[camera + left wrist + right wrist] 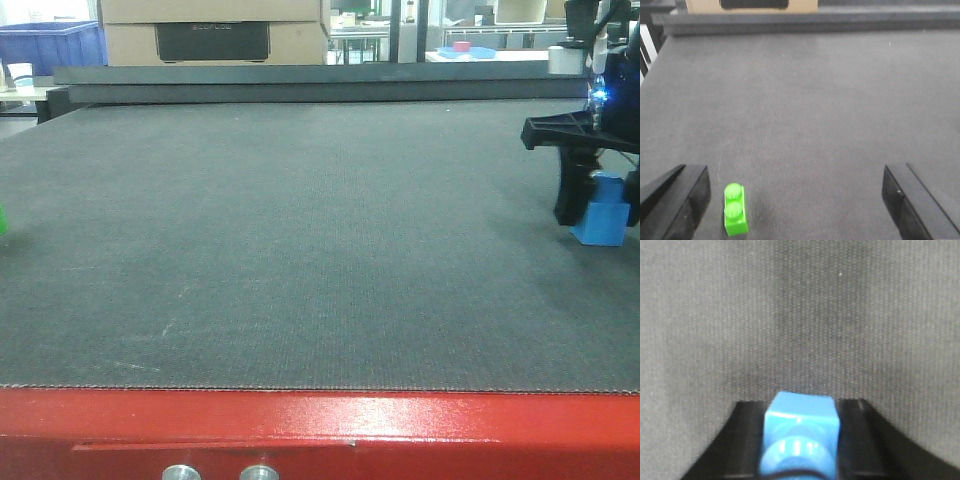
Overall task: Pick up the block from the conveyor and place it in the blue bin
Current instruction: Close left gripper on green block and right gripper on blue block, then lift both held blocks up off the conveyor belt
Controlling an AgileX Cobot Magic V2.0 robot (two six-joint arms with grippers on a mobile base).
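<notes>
**Blue block clamped in the right claw; left claw spread over a green one**

The blue block (601, 222) sits between the black fingers of the right gripper (598, 205), which are closed on both its sides. In the right wrist view the block (801, 425) fills the gap of the claw (801, 440), studs facing the camera. It hangs slightly tilted, low over the conveyor (300, 230); whether its bottom edge touches the belt cannot be told.

The left gripper (795, 210) stands wide open, its fingers (675, 200) far apart. A green block (735, 209) lies flat on the belt between them, close to the left finger and well apart from the right one.

Nearer the camera than both claws runs the red frame (320, 425) with two silver buttons (181, 472). Beyond the belt's far end, far left of the right claw, stands the blue bin (50, 45), with a cardboard box (215, 30) beside it.
</notes>
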